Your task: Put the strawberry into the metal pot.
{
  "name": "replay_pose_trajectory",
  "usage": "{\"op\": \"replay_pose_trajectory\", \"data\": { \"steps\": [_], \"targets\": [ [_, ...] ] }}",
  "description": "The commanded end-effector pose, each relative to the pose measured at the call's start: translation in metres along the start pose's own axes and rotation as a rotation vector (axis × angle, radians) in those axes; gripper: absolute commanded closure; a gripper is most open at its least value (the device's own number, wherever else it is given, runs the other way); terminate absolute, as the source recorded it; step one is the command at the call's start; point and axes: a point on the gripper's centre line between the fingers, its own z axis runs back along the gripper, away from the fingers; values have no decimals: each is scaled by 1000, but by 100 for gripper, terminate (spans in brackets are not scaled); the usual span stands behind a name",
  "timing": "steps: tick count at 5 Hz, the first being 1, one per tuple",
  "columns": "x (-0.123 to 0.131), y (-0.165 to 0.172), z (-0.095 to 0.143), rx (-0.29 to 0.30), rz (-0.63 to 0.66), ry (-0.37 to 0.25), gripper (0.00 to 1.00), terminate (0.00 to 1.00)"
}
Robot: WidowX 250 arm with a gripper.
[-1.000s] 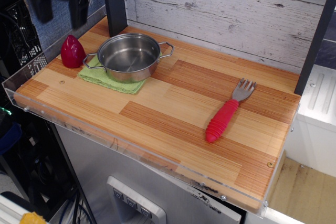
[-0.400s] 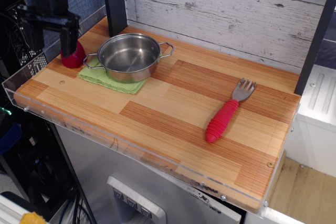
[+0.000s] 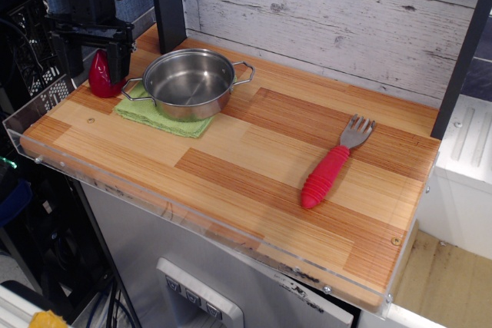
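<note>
**Operator:** At the far left corner of the tabletop, what is the status of the task?

**Technician:** No part of the transfer is showing as complete. The strawberry is sitting upright on the wood, tip pointing up, and it is not inside the metal pot. The pot is resting on a green cloth just beside the strawberry, on its right in the view, and its bowl is showing empty.

**Operator:** What is remaining?

**Technician:** By my judgement, the whole sequence is remaining: closing on the strawberry, lifting it, carrying it over the rim, and releasing it into the pot.

**Operator:** Where is the strawberry lying relative to the hand?

**Technician:** The hand is standing directly over the strawberry, with its dark fingers hanging down on either side of it. The strawberry is showing in the gap between them. The right-hand finger is overlapping the strawberry's edge in this view, so contact is looking possible there, but I cannot confirm it.

**Operator:** What is the state of the hand?

**Technician:** The fingers are appearing spread, straddling the strawberry rather than pinching it. No lift is evident; the base is appearing to rest on the tabletop.

**Operator:** Anything else on the surface?

**Technician:** A red-handled fork is lying well apart, toward the right side, clear of the working area.
</note>
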Motion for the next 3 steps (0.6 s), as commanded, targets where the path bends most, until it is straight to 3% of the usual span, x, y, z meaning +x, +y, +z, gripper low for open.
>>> {"op": "replay_pose_trajectory", "data": {
  "steps": [1,3],
  "targets": [
    [0,-7,15,18,-39,-54,0,0],
    [3,-12,8,-7,-48,-47,0,0]
  ]
}}
